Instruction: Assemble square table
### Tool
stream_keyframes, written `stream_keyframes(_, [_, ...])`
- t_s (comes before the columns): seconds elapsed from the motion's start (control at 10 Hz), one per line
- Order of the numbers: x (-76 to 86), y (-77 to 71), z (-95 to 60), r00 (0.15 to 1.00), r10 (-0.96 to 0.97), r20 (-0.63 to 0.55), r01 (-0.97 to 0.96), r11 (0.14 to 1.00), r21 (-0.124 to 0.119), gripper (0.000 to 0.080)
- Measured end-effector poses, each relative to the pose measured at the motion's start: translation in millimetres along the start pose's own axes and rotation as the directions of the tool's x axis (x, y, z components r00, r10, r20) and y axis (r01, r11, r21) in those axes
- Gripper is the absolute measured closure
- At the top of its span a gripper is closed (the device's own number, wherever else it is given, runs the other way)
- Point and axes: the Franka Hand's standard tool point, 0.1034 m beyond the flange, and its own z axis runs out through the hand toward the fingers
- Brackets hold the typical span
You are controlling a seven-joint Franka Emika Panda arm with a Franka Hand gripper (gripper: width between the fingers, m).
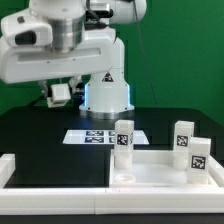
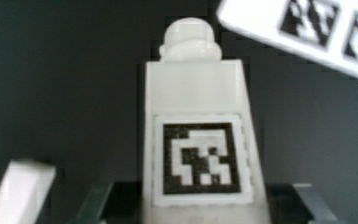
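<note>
In the wrist view my gripper (image 2: 202, 203) is shut on a white table leg (image 2: 197, 110). The leg points away from the camera, with its tag facing the lens and its rounded screw tip (image 2: 190, 40) at the far end. A dark finger (image 2: 108, 200) shows on either side of it. In the exterior view the gripper (image 1: 60, 93) hangs high under the arm, at that view's left. The square tabletop (image 1: 155, 175) lies rim up at the front. One leg (image 1: 124, 138) stands at its back left edge. Two more legs (image 1: 182, 137) (image 1: 200, 157) stand at its right.
The marker board (image 1: 100, 137) (image 2: 309, 25) lies flat on the black table in front of the robot's base (image 1: 106, 95). A long white border rail (image 1: 90, 203) runs along the front edge. A white piece (image 2: 25, 192) shows beside the held leg; which part it is I cannot tell.
</note>
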Motion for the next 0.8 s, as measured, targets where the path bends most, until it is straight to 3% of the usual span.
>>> stream_keyframes(0.1, [12.1, -7.7, -17.6, 0.998, 0.024, -0.062, -0.023, 1.0, 0.011, 0.0508])
stream_keyframes(0.2, [12.4, 0.0, -14.4, 0.994, -0.005, -0.113, 0.004, 1.0, -0.015, 0.0508])
stream_keyframes(0.6, [13.7, 10.0, -12.9, 0.942, 0.001, -0.337, -0.021, 0.998, -0.058, 0.0508])
stream_keyframes(0.8, [34.0, -6.1, -22.8, 0.9, 0.043, -0.435, -0.07, 0.997, -0.045, 0.0508])
